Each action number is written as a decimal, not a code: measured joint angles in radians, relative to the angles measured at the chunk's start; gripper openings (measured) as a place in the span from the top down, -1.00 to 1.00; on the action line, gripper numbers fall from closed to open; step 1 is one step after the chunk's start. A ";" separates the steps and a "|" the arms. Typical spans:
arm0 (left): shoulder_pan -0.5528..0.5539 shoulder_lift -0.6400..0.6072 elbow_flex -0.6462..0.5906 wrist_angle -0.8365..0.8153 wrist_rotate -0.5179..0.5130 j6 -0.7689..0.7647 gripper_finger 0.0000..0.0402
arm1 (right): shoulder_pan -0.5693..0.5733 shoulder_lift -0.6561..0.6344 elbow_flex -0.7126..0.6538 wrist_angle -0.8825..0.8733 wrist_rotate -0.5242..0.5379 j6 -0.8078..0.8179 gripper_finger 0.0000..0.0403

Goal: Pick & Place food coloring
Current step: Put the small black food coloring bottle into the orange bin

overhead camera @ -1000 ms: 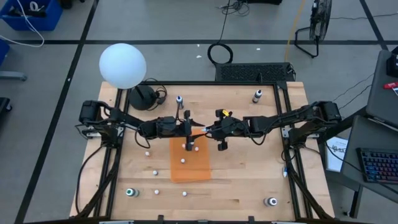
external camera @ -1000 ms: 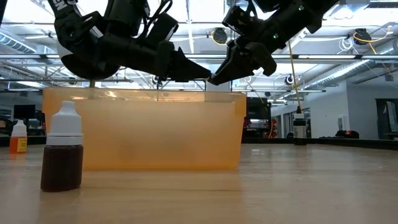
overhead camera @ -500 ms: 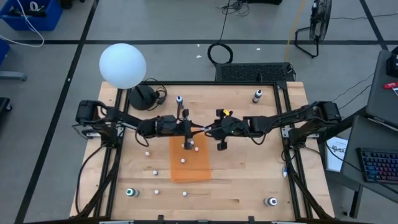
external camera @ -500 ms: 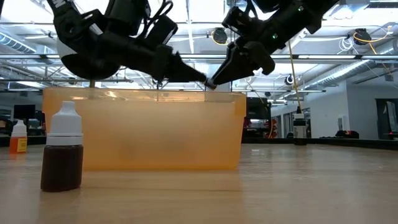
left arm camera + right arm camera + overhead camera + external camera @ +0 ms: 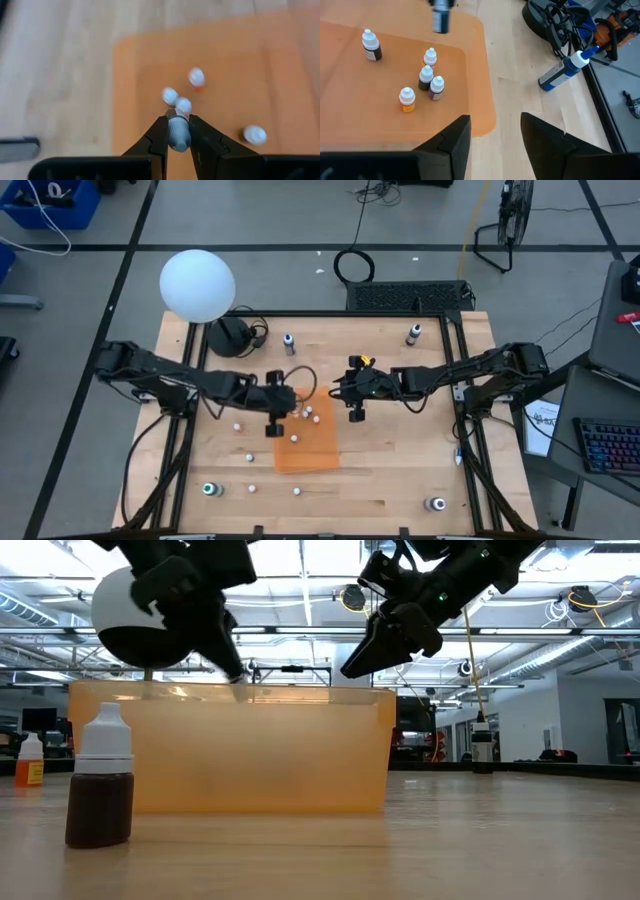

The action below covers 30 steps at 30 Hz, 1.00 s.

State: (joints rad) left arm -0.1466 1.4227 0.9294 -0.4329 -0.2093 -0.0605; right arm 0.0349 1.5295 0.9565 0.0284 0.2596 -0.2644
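Holding a food coloring bottle (image 5: 178, 134) clamped in my left tool (image 5: 277, 417), I have swung it away from the right tool (image 5: 356, 402), whose fingers now stand apart at the orange tray's (image 5: 322, 450) far corner: the handover looks finished. Five bottles (image 5: 426, 76) already stand inside the tray. Below me lies tray floor with bottles on it, its rim well clear, on the bench (image 5: 400, 470).
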 joint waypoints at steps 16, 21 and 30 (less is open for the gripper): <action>-0.052 0.187 -0.005 0.092 0.155 -0.028 0.72 | 0.000 0.000 0.000 0.009 0.001 -0.008 0.22; -0.030 0.237 -0.002 0.119 0.203 -0.028 0.72 | 0.000 0.000 0.000 0.012 0.001 -0.009 0.22; -0.020 0.233 -0.002 0.128 0.257 -0.027 0.72 | 0.000 0.001 -0.001 0.012 0.001 -0.009 0.23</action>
State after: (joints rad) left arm -0.1665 1.6562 0.9276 -0.3049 0.0480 -0.0872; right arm 0.0349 1.5303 0.9554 0.0406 0.2604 -0.2737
